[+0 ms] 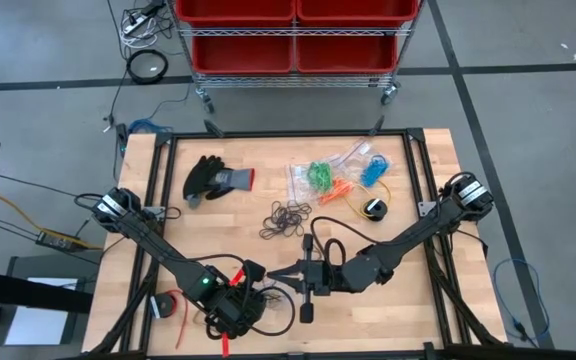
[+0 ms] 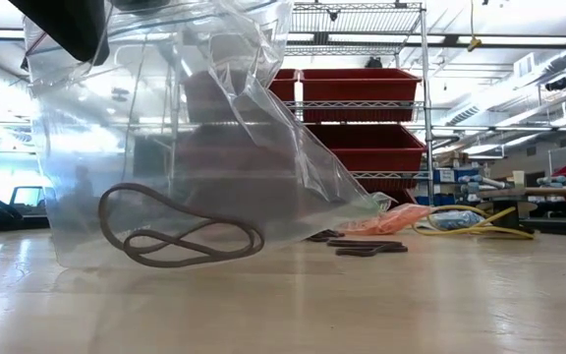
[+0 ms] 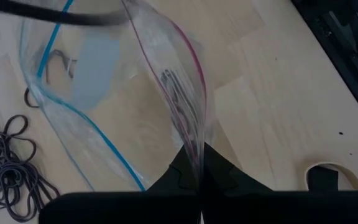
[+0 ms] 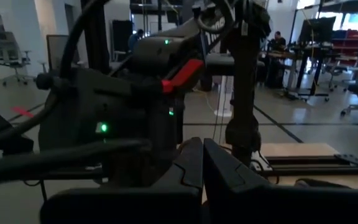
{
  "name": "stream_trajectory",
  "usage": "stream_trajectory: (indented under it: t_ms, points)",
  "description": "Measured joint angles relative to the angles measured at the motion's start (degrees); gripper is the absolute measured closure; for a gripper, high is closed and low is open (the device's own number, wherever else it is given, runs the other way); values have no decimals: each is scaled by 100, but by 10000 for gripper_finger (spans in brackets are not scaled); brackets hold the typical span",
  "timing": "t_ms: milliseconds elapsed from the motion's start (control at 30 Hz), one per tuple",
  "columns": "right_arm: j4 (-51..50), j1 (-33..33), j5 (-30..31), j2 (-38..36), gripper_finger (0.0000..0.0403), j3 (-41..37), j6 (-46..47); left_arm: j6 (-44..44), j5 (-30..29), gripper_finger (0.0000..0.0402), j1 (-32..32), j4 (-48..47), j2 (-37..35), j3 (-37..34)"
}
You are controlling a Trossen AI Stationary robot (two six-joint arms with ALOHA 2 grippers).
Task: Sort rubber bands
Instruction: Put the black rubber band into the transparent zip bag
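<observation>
Although sorting is under way, most seems done. Nearest, the left gripper point(image 3: 201, 180) is clenched on the edge of a clear bag point(image 3: 104, 74), which holds what looks like one or two dark bands point(image 2: 180, 236), though the plastic blurs them. Facing it, the right gripper point(image 1: 286, 271) is clenched on nothing. Just beyond both lies a loose pile of dark bands point(image 1: 286, 218), unsorted. Farther off, small bags point(image 1: 333, 172) already hold green, orange and blue bands.
</observation>
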Motion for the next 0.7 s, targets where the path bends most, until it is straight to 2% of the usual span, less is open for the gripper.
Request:
stream_trajectory:
  t_ms: [333, 700]
  points:
    - [-342, 0, 22, 0, 403, 0, 256, -1, -1, 401, 0, 35, 0, 0]
    - [-303, -13, 76, 621, 403, -3, 799, -1, 7, 401, 0, 32, 0, 0]
